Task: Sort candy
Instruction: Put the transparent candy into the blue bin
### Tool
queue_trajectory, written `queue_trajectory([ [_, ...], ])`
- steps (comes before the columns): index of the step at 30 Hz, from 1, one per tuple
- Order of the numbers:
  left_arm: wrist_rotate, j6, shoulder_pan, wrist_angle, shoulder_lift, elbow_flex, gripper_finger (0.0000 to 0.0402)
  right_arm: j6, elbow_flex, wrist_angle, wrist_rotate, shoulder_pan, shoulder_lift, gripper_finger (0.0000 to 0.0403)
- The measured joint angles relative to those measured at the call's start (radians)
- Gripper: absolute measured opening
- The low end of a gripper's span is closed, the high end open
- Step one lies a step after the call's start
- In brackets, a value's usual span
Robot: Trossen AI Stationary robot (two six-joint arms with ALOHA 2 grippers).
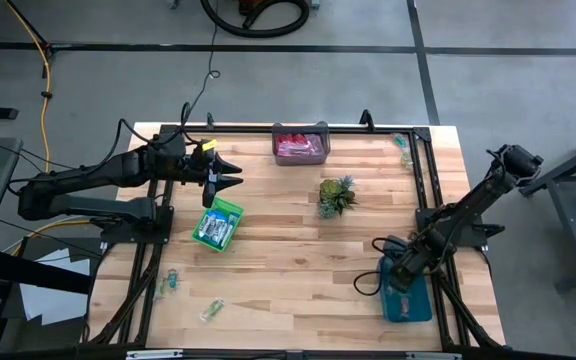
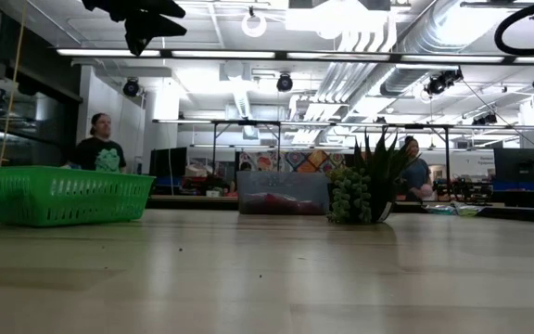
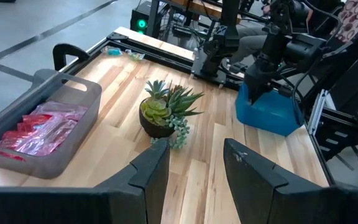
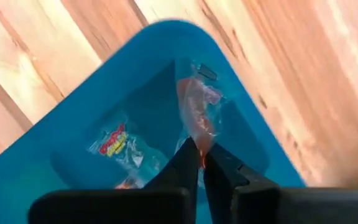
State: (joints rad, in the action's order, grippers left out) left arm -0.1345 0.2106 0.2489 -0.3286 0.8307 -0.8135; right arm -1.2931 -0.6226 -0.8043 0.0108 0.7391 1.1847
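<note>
While the right tool [image 4: 199, 163] is hanging over the blue bin [image 4: 55, 134], pinching a clear-wrapped candy [image 4: 199, 115], releasing low inside seems best; the left tool [image 3: 194, 165] is waiting open over the surface [image 1: 298, 260].

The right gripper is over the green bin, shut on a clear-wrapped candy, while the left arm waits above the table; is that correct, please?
Not quite: the right gripper is over the blue bin, not the green bin, as the right wrist and high views show. It is indeed shut on a clear-wrapped candy, and the left gripper waits above the table.
</note>
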Motion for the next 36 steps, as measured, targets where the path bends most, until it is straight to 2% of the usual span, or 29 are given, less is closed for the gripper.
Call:
queue_trajectory([
  [5,0.000,-0.002,0.000,0.000,0.000,0.000,0.0140,-0.081,0.000,0.000,0.059,0.000,0.000,0.0048],
  [10,0.000,-0.003,0.000,0.000,0.000,0.000,0.0140,-0.120,0.000,0.001,0.099,0.000,0.000,0.0133],
  [13,0.000,-0.002,0.000,0.000,0.000,0.000,0.0140,-0.090,-0.004,-0.005,0.168,-0.005,-0.002,0.0185],
  [16,0.000,-0.002,0.000,0.000,0.000,0.000,0.0140,-0.057,-0.047,-0.039,0.248,-0.005,-0.020,0.0223],
  [19,0.000,-0.003,0.000,0.000,0.000,0.000,0.0140,-0.050,-0.130,-0.114,0.240,0.003,-0.067,0.0243],
  [21,0.000,-0.002,0.000,0.000,0.000,0.000,0.0140,-0.051,-0.201,-0.177,0.168,0.002,-0.104,0.0247],
  [23,0.000,-0.003,0.000,0.002,0.000,0.000,0.0140,-0.049,-0.275,-0.223,0.042,-0.013,-0.139,0.0247],
  [25,0.000,-0.003,0.000,0.013,0.000,0.000,0.0140,-0.044,-0.345,-0.254,-0.142,-0.039,-0.165,0.0247],
  [27,-0.001,-0.003,0.000,0.031,0.000,0.000,0.0140,0.001,-0.406,-0.247,-0.377,-0.077,-0.183,0.0247],
  [30,-0.001,-0.003,0.000,0.071,0.000,0.000,0.0140,0.157,-0.477,-0.150,-0.703,-0.145,-0.190,0.0247],
  [31,-0.001,-0.003,0.000,0.086,0.000,0.000,0.0140,0.239,-0.493,-0.100,-0.781,-0.170,-0.189,0.0247],
  [33,-0.001,-0.003,0.000,0.124,0.000,0.000,0.0140,0.443,-0.506,0.052,-0.864,-0.226,-0.189,0.0247],
  [36,-0.002,-0.003,0.000,0.176,0.000,0.000,0.0140,0.733,-0.496,0.312,-0.846,-0.317,-0.180,0.0247],
])
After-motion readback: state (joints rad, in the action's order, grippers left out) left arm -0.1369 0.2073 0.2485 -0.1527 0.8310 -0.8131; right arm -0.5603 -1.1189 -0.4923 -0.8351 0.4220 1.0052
